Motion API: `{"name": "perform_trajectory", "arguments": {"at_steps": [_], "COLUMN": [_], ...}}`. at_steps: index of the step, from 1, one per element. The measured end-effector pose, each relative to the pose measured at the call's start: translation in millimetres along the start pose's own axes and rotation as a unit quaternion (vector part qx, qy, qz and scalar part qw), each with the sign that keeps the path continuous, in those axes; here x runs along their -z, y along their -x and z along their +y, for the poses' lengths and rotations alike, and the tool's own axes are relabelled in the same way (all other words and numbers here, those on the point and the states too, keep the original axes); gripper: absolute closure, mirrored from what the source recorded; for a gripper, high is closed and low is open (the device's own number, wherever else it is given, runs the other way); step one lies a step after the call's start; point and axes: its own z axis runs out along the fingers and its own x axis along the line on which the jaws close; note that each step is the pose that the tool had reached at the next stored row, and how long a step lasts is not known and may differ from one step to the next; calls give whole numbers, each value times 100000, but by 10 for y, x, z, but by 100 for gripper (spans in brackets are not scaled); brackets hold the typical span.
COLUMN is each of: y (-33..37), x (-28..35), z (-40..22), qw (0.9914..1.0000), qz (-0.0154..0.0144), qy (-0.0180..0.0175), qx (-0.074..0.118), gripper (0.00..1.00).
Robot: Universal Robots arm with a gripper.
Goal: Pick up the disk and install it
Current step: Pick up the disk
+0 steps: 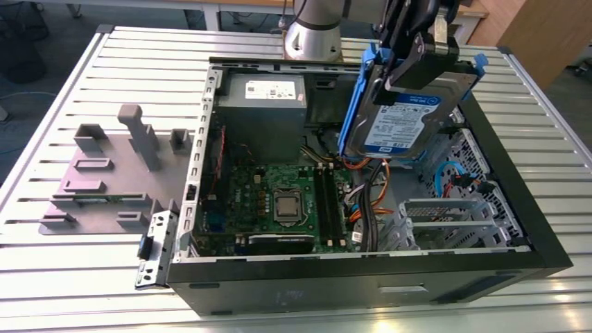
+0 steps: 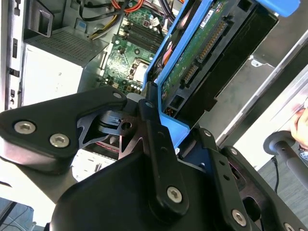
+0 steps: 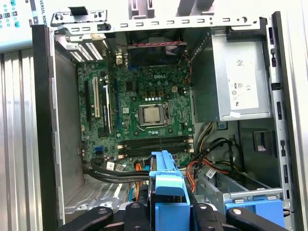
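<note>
Currently held item: disk [image 1: 407,111], a labelled drive in a blue plastic frame.

- Grip: jaws clamped on the disk's upper end. In the second wrist view the black fingers [image 2: 159,144] press on the blue frame.
- Position: in the air above the open computer case [image 1: 370,284], well clear of its floor and over the side on the exterior view's right.
- Attitude: steeply tilted. The long axis runs down from the jaws toward the inside of the case, and the label faces outward in the exterior view.
- Below: motherboard [image 1: 277,201], grey power supply box [image 1: 263,104], orange and black cables [image 1: 370,187].
- Key relation: an empty metal bay [image 1: 448,218] lies lower than the disk's bottom edge, toward the case front and the exterior view's right. The disk is apart from it and, by my judgement, not lined up with it.
- Support: case lying on its side on the slatted counter [image 1: 55,277], with a grey fixture plate [image 1: 102,187] beside it.
</note>
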Motion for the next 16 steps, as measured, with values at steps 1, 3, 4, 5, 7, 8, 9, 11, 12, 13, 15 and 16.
{"name": "perform_trajectory", "arguments": {"at_steps": [1,3,4,5,7,8,9,11,12,13,15,16], "y": [-4,-13,-17,-21,-28,-32,-36,-43,-46,-49,-56,-59], "x": [0,-1,-1,-2,-2,-2,-3,-3,-4,-4,-4,-5], "z": [-1,-2,-2,-3,-5,-5,-6,-7,-8,-8,-10,-10], "qw": [100000,100000,100000,100000,100000,100000,100000,100000,100000,100000,100000,100000], "qz": [4,2,2,1,3,4,5,4,4,4,8,3], "qy": [-1,0,0,1,1,0,2,2,2,3,3,2], "qx": [6,23,29,36,50,56,60,74,80,87,95,101], "gripper": [63,63,63,63,63,63,63,63,63,63,63,63]}}
